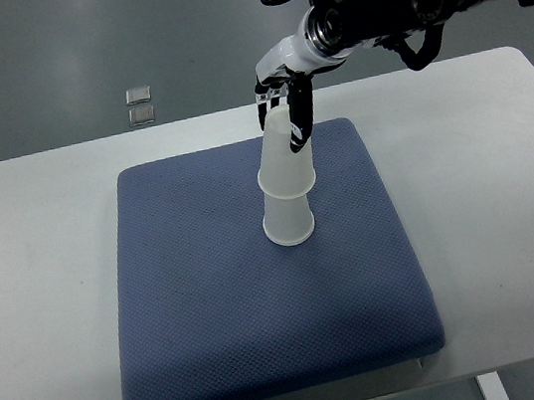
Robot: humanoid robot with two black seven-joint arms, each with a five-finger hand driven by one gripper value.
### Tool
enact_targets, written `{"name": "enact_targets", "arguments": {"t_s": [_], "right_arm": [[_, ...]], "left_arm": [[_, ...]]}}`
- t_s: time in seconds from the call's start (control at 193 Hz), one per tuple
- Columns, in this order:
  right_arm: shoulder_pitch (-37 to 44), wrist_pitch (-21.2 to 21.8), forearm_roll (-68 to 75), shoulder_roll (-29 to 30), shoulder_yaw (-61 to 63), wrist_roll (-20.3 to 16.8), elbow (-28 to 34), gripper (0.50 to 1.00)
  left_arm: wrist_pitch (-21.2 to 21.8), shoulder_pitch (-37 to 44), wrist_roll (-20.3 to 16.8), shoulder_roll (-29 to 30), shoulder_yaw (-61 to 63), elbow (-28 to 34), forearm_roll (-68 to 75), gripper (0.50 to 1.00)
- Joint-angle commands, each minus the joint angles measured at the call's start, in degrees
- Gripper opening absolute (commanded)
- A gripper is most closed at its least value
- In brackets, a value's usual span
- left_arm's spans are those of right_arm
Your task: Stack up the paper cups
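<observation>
I have the right hand (285, 107) up at the top of the stack, its arm coming in from the right edge and reaching down over the far side of the pad (214, 318). The fingers (301, 114) are curled round the base of the top cup (285, 157), so I read the hand as gripping that cup rather than just resting on it. I can't see whether the thumb side is closed as firmly, since the cup hides it.

Directly below the hand, the top cup sits mouth-down over the lower cup (286, 219), which also stands mouth-down on the pad. The top cup leans a little, with its base tipped toward the hand, so I judge it isn't fully seated yet. That would be why I'm holding on at the narrow end: from there I can steer it straight and press it down.

The pad lies on the white worktop (23, 247) under the hand and gives the cups a soft, non-slip base. Letting go while the cup is tilted could tip the stack.

The left arm isn't in view. Beyond the worktop's far edge, left of the hand, two small squares (140, 104) lie on the floor.
</observation>
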Motion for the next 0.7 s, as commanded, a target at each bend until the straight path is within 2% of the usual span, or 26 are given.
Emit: {"name": "enact_targets", "arguments": {"t_s": [0.0, 0.694], "right_arm": [[-0.19, -0.03, 0.00, 0.00, 0.02, -0.04, 0.00, 0.793], [-2.30, -1.87, 0.00, 0.00, 0.81, -0.04, 0.00, 0.805]], "left_arm": [[0.00, -0.03, -0.08, 0.00, 0.00, 0.09, 0.01, 1.000], [0.00, 0.06, 0.00, 0.00, -0.09, 0.09, 0.01, 1.000]]}}
